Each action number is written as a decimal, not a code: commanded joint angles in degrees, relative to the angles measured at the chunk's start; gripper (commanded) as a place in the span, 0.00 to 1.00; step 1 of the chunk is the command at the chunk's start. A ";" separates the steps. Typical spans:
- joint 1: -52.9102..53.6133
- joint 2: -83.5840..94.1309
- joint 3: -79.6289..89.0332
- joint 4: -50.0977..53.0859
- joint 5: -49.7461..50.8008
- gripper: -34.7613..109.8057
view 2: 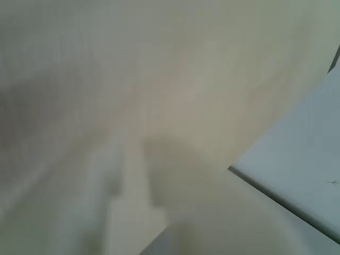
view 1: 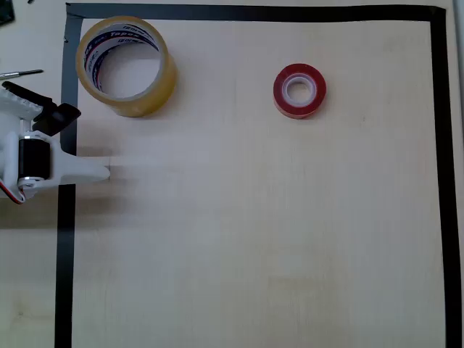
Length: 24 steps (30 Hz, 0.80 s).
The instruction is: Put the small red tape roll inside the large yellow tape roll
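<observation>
Overhead view: the white gripper [view 1: 101,172] sits at the left edge of the table [view 1: 254,239], its tip just past the black tape border [view 1: 65,239] and pointing right over bare wood. It holds nothing and touches neither roll. Only one pale finger tip is clear, motion-blurred, so I cannot tell whether the jaws are spread or pressed together.

The large yellow tape roll [view 1: 156,90] lies flat up-picture from the gripper tip and a little to its right, near but apart, white core with red and blue lettering facing up. The small red tape roll [view 1: 299,90] lies flat well apart from the gripper, far to its right and up-picture, also well apart from the yellow roll, outside it.

Wrist view: heavily blurred; a pale finger [view 2: 297,175] fills the lower right over light table surface, another vague pale shape at lower centre. Jaw gap not readable here either.
</observation>
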 commanded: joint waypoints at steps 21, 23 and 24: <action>3.34 -33.66 -38.06 4.39 1.49 0.33; 2.02 -44.30 -45.97 5.80 1.49 0.34; 1.14 -49.39 -50.01 6.68 1.49 0.34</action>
